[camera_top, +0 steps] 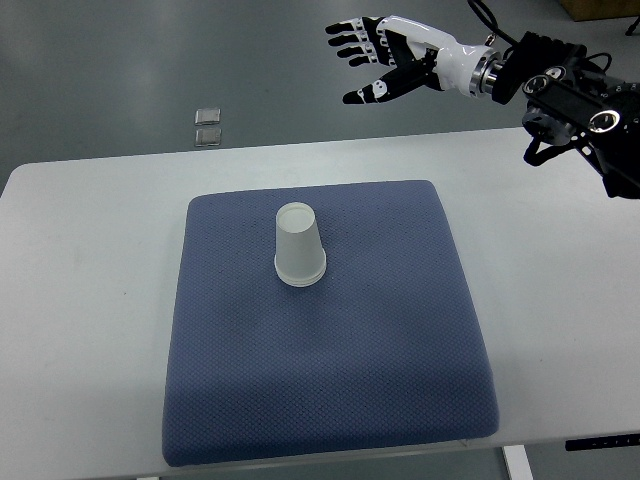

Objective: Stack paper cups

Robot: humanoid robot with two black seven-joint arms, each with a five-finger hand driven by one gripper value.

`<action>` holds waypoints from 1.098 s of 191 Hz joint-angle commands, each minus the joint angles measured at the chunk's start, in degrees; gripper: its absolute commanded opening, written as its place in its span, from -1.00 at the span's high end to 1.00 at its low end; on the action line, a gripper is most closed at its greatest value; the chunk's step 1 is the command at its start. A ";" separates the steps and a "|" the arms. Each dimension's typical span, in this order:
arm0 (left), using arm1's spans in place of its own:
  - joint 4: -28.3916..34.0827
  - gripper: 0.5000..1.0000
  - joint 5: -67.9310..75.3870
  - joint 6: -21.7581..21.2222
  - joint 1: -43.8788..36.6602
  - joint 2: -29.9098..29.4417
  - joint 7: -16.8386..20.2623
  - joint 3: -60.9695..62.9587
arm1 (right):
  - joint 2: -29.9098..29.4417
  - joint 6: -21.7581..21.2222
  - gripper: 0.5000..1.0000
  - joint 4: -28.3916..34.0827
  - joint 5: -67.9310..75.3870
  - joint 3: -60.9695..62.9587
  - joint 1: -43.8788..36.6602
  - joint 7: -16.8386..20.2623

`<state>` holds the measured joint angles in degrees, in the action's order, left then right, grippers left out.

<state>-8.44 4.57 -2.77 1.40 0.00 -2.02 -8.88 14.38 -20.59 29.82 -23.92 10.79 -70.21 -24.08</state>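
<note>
A white paper cup (299, 245) stands upside down on the blue cushion (330, 340), a little left of its centre and toward the far side. It looks like one cup or a tight stack; I cannot tell which. My right hand (372, 60) hovers high above the table's far edge, well up and to the right of the cup, with fingers spread and nothing in them. Its black forearm (575, 95) enters from the right edge. The left arm does not show.
The cushion lies on a white table (80, 300). Two small clear square objects (208, 126) sit on the grey floor beyond the table's far left part. A brown box corner (600, 8) shows at the top right.
</note>
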 commanded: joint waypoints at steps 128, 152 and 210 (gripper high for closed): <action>0.00 -1.00 0.00 0.05 0.00 0.00 0.00 0.00 | -2.69 6.70 -0.65 -0.64 33.06 3.89 13.16 1.58; 0.00 -1.00 0.00 -0.04 0.00 0.00 0.00 0.00 | -2.69 6.88 -0.65 -0.64 32.97 3.89 13.43 1.58; 0.00 -1.00 0.00 -0.04 0.00 0.00 0.00 0.00 | -2.86 7.32 -0.65 -0.81 33.94 5.20 13.78 1.49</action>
<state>-8.43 4.57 -2.77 1.41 0.00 -2.02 -8.88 11.70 -13.61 29.09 9.57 14.79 -56.82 -22.54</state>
